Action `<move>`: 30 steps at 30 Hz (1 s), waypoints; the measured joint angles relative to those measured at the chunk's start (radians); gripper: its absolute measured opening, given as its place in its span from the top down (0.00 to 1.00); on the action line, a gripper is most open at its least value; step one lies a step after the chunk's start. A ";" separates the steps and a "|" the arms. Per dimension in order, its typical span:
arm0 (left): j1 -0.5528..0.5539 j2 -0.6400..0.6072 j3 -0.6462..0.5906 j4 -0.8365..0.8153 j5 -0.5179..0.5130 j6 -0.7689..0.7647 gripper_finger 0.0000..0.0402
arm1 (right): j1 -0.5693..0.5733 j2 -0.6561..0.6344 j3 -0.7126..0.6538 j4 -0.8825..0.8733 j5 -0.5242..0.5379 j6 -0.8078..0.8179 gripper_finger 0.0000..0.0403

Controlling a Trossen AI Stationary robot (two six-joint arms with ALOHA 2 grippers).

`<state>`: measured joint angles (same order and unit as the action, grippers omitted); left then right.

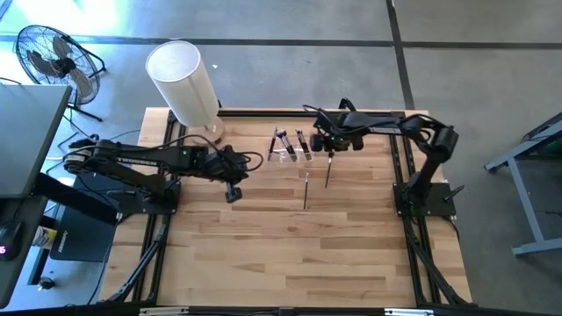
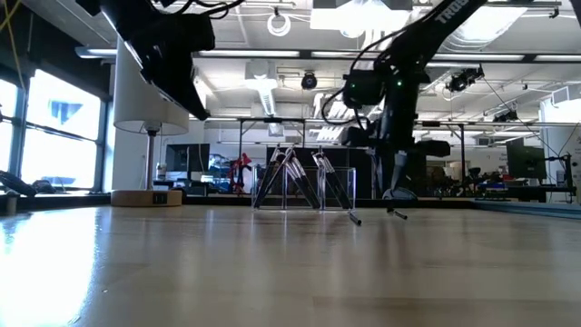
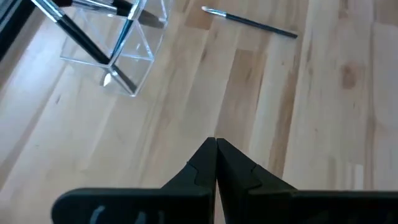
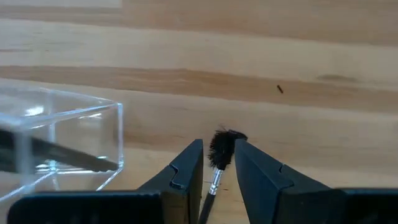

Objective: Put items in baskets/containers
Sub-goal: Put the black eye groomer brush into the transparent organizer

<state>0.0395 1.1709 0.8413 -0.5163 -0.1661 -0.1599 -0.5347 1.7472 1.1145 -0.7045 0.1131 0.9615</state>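
Right claw (image 4: 219, 163) is part open and empty, hovering over a brush (image 4: 221, 149) on the table just at 3 o'clock of the clear holder (image 1: 291, 147), which sits at 12 o'clock of table centre with several brushes (image 1: 283, 141) leaning inside. Left claw (image 3: 216, 149) is pressed together, empty, at 9 o'clock of the holder. Another loose brush (image 1: 306, 188) lies on the table (image 1: 263, 254) at 6 o'clock of the holder.
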 joint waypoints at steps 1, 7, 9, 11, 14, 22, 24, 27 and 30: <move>0.000 0.000 0.000 -0.005 -0.004 0.005 1.00 | -0.001 0.012 0.000 -0.002 -0.007 0.008 0.78; 0.000 0.000 0.000 -0.031 -0.006 0.051 1.00 | 0.000 0.072 0.000 -0.006 -0.017 0.025 0.78; 0.000 0.000 0.000 -0.046 -0.006 0.052 1.00 | -0.001 0.090 0.000 -0.006 -0.019 0.032 0.78; 0.000 0.000 0.000 -0.055 -0.007 0.058 1.00 | -0.003 0.107 0.000 -0.017 -0.038 0.037 0.78; 0.000 0.000 0.000 -0.066 -0.007 0.062 1.00 | -0.003 0.123 -0.001 -0.020 -0.049 0.048 0.79; 0.000 0.000 0.000 -0.067 -0.009 0.062 1.00 | 0.005 0.109 -0.075 -0.013 -0.048 -0.035 0.97; 0.000 0.000 0.000 -0.067 -0.010 0.062 1.00 | 0.017 0.097 -0.083 -0.038 -0.045 -0.097 0.97; 0.000 0.000 0.000 -0.063 -0.014 0.062 1.00 | 0.040 0.051 -0.092 -0.079 -0.030 -0.153 0.99; 0.000 0.000 0.000 -0.055 -0.028 0.062 1.00 | 0.066 -0.030 -0.101 -0.118 0.014 -0.180 0.99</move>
<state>0.0395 1.1706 0.8417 -0.5708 -0.1944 -0.0975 -0.4686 1.7169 1.0131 -0.8226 0.1274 0.7819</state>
